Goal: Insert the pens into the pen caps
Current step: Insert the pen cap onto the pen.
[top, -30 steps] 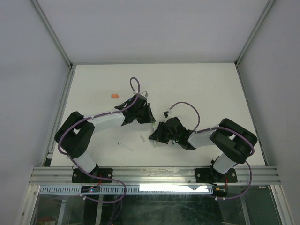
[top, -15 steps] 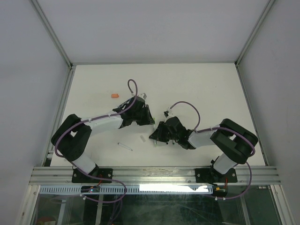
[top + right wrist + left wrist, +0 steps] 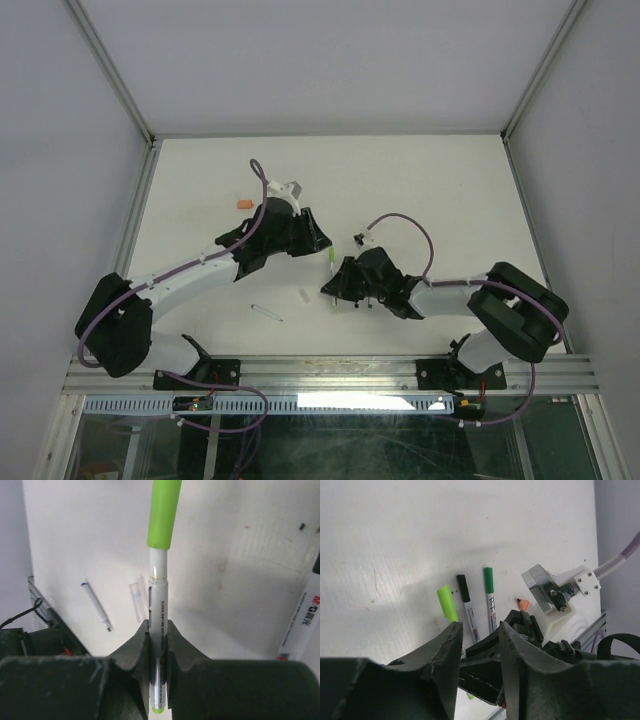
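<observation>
My right gripper [image 3: 157, 627] is shut on a white pen [image 3: 158, 595] that wears a light green cap [image 3: 163, 511] on its far end. In the top view the right gripper [image 3: 328, 286] holds it near the table's middle, with the green cap [image 3: 331, 261] pointing away. My left gripper [image 3: 320, 242] is just behind that cap, open and empty [image 3: 479, 627]. In the left wrist view the green cap [image 3: 447, 603] shows beside a black-capped pen [image 3: 468, 607] and a green-capped pen [image 3: 490, 597] on the table.
An orange cap [image 3: 244, 204] lies at the far left. A thin pen with a blue tip [image 3: 267, 312] [image 3: 96, 605] and a clear cap [image 3: 304, 296] [image 3: 136, 600] lie near the front. A small orange tip [image 3: 522, 602] shows beside the right arm's housing.
My left arm has stretched out, and its gripper has drawn back a little from the right gripper. The light green cap now shows on the pen held in the right gripper.
</observation>
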`<action>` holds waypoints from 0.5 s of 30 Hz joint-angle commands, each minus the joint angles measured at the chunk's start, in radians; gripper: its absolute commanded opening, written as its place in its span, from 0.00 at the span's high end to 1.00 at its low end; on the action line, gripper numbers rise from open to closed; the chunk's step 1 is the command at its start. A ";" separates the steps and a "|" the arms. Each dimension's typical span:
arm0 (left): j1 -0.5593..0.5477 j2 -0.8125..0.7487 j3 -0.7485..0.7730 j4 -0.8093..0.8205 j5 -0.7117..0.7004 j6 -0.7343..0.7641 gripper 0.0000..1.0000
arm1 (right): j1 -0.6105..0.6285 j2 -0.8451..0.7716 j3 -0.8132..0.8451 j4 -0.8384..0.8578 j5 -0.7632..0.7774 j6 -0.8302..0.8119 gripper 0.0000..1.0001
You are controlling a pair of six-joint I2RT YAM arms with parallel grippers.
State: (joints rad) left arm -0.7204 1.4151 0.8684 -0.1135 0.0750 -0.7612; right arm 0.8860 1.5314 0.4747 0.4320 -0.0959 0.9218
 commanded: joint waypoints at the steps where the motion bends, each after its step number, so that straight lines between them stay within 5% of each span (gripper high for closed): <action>1: 0.003 -0.128 0.057 0.032 -0.064 0.040 0.62 | -0.001 -0.170 0.000 0.031 0.029 -0.020 1.00; 3: 0.004 -0.166 0.089 0.026 -0.088 0.063 0.58 | -0.001 -0.243 0.005 0.041 0.120 -0.302 1.00; 7: 0.003 -0.243 0.168 0.026 -0.132 0.110 0.55 | -0.002 -0.371 0.040 0.035 0.161 -0.499 1.00; 12: 0.003 -0.324 0.259 0.032 -0.191 0.168 0.49 | -0.002 -0.459 0.128 -0.022 0.161 -0.499 1.00; 13: 0.004 -0.339 0.272 0.038 -0.195 0.181 0.48 | -0.002 -0.472 0.130 -0.003 0.219 -0.733 1.00; 15: 0.004 -0.358 0.297 0.050 -0.198 0.204 0.46 | -0.002 -0.499 0.139 0.028 0.216 -0.876 1.00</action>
State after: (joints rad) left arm -0.7193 1.1164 1.0927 -0.1261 -0.0761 -0.6369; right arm 0.8852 1.1000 0.5594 0.3923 0.0479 0.4133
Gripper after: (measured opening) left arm 0.522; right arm 0.139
